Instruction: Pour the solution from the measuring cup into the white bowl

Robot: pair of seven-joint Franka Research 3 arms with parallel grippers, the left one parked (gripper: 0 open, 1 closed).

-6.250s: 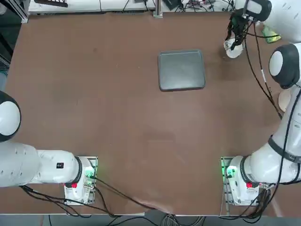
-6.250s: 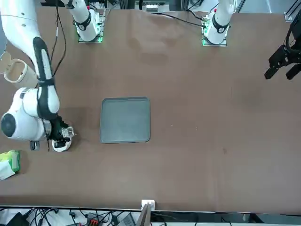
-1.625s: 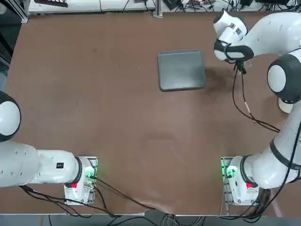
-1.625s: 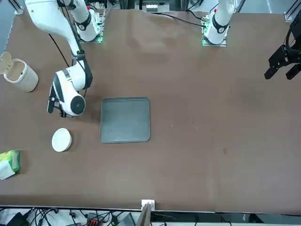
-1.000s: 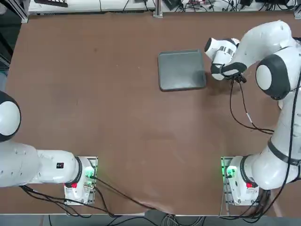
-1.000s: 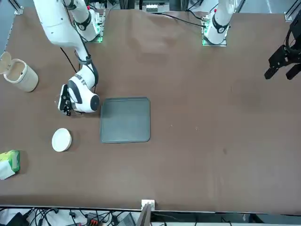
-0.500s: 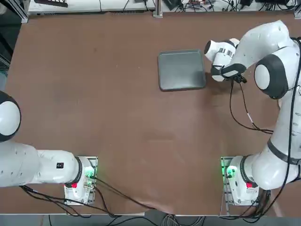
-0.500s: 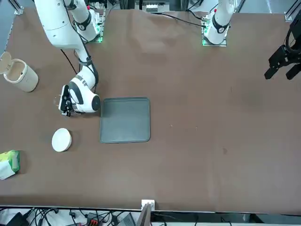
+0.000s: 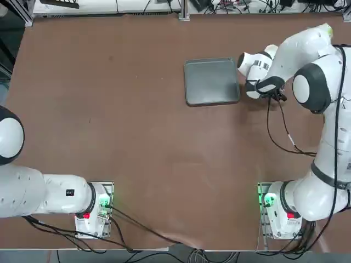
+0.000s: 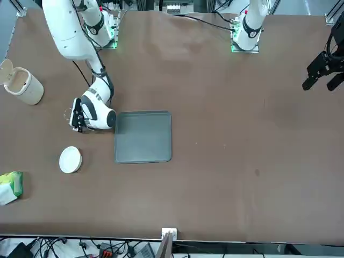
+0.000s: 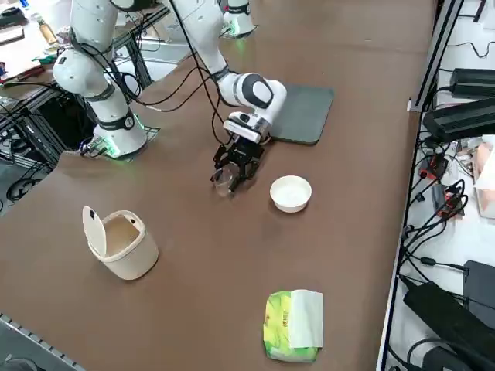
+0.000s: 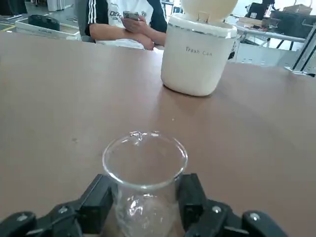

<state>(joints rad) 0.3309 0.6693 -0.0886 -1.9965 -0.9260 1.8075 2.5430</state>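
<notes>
The measuring cup [image 12: 144,170] is a small clear glass cup, held upright between the black fingers [image 12: 98,197] of my right gripper [image 12: 144,205], which is shut on it. No liquid shows inside. In the right side view the gripper [image 11: 232,171] holds the cup [image 11: 223,183] low over the table, beside the white bowl [image 11: 291,192] and apart from it. From the front, the gripper [image 10: 75,119] sits next to the tray's corner, with the bowl [image 10: 70,159] a short way off. In the top view the arm covers the cup and bowl.
A dark grey tray [image 10: 143,136] lies flat next to the gripper. A cream bin with an open lid [image 11: 120,243] [image 12: 197,49] stands farther out, directly ahead of the cup. A green packet [image 11: 294,325] lies near the table edge. A seated person [image 12: 126,22] is beyond the table.
The arm carried the cup away from above the white bowl and came down beside the tray. Over the last second it only shifted slightly, still shut on the cup.
</notes>
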